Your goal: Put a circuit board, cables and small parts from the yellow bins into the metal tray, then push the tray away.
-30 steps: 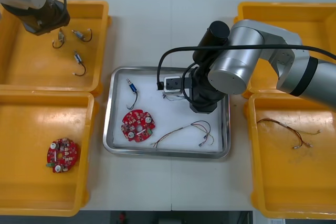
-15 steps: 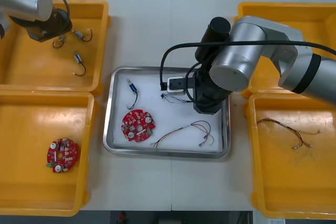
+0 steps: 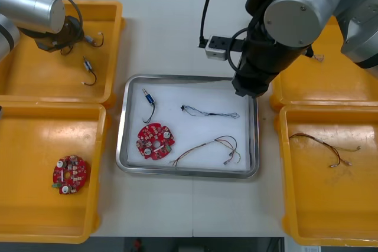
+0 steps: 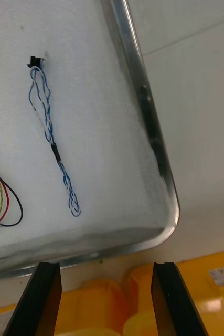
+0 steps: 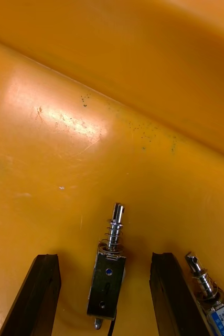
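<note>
The metal tray (image 3: 122, 146), white inside, holds a red circuit board (image 3: 155, 141), a small metal part (image 3: 147, 98), a blue and white cable (image 3: 209, 112) and a red and yellow cable (image 3: 212, 149). My right arm (image 3: 277, 28) hangs above the tray's far right corner. In its wrist view the right gripper (image 4: 106, 299) is open and holds nothing, with the blue and white cable (image 4: 51, 142) lying flat beyond the fingers. My left gripper (image 5: 104, 257) is open low in the far left bin (image 3: 35, 81), its fingers on either side of a small metal part (image 5: 107, 273).
Another small metal part (image 5: 211, 299) lies just outside one left finger, and one more (image 3: 88, 70) sits nearer in that bin. The near left bin (image 3: 23, 205) holds a red circuit board (image 3: 70, 174). A red and yellow cable (image 3: 325, 149) lies in the near right bin (image 3: 331, 216).
The right gripper opened, left the blue and white cable in the tray, then rose and drew back toward the far right. The left gripper shifted slightly within the far left bin.
</note>
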